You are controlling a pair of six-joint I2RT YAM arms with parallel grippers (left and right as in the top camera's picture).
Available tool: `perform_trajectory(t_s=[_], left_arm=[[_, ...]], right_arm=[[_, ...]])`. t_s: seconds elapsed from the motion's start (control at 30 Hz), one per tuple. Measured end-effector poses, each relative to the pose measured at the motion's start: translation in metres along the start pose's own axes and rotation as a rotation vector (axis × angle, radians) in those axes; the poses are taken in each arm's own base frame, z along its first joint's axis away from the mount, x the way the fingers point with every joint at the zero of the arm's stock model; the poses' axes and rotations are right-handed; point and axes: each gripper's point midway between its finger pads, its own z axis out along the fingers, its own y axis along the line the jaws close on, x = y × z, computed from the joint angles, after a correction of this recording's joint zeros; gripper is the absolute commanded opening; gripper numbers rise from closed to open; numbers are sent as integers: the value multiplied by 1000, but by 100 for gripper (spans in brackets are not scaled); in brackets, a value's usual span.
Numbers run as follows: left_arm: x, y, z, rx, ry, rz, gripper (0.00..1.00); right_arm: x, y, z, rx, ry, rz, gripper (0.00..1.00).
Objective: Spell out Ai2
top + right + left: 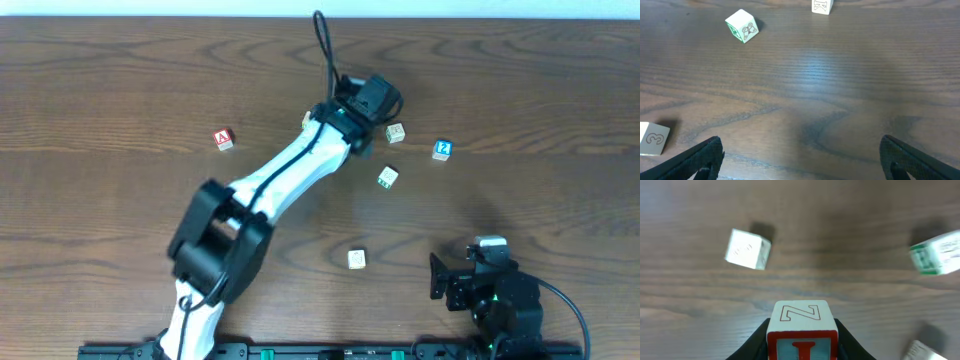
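One letter block (801, 320) pinched inside left pincer (801, 336), right pincer (802, 159) spread wide open

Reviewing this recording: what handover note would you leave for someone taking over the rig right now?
Left gripper: shut on the Z/I block, Z on top, red I facing the wrist camera.
Right gripper: open, holding nothing.
Red A block sits alone at the left; blue 2 block lies right of the left arm.
Done: I block grasped.
Left: set A, I and 2 in a row.
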Motion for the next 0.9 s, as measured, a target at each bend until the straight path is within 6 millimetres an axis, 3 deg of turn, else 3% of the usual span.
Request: perform_trajectory(t_s=[0.1, 0.57, 0.9], left_arm=[[10, 1, 15, 4, 48, -41, 6], [23, 0, 32, 63, 137, -124, 6], [56, 4, 44, 61, 224, -112, 6]], right_arm=[[0, 0, 0, 0, 0, 0, 99], [0, 0, 0, 0, 0, 0, 99], [0, 0, 0, 0, 0, 0, 99]])
